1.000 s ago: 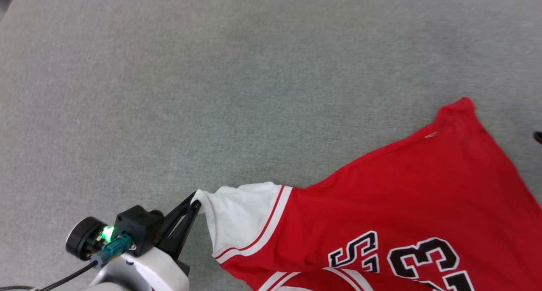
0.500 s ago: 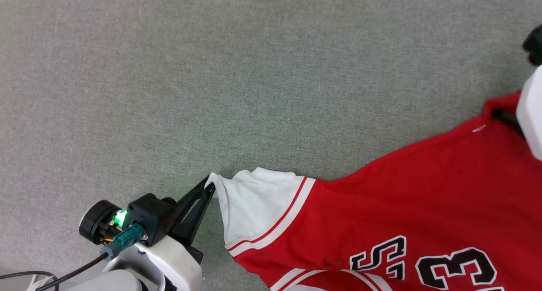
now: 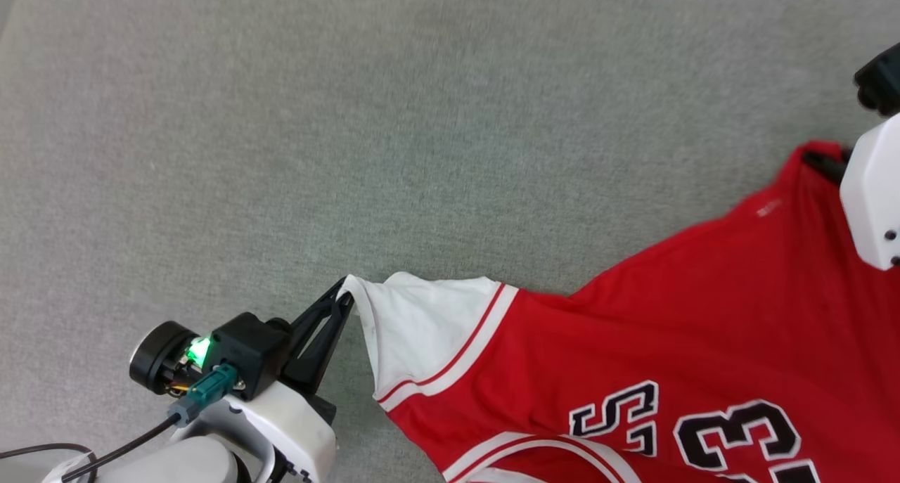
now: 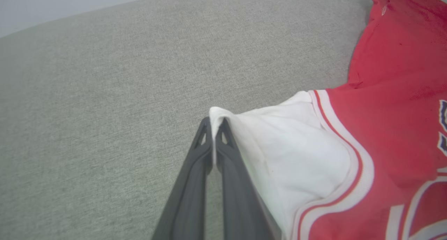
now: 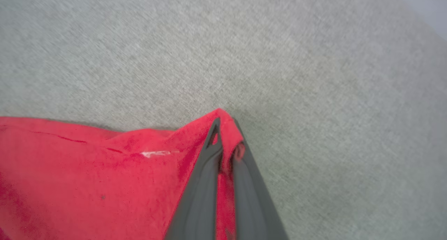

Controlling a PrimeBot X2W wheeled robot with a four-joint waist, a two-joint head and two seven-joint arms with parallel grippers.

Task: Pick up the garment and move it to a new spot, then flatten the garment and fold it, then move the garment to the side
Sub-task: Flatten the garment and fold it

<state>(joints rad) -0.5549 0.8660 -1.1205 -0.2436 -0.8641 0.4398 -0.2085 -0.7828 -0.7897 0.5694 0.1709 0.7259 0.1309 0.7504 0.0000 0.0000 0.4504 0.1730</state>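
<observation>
Grey fabric-covered tabletop (image 3: 422, 117), pale wall (image 4: 52, 2) past its far edge. Red jersey (image 3: 668, 314) spread over it, stretched between both sets of fingers, long axis running straight from one pair to the other. Number 23 (image 3: 738, 437) faces up, nearer the right pair. Left fingers (image 4: 195, 170) pressed together, clamped on tip of white sleeve (image 4: 290, 145). Right fingers (image 5: 206, 177) together, pinching red corner (image 5: 225, 123), cloth bunched between them.
</observation>
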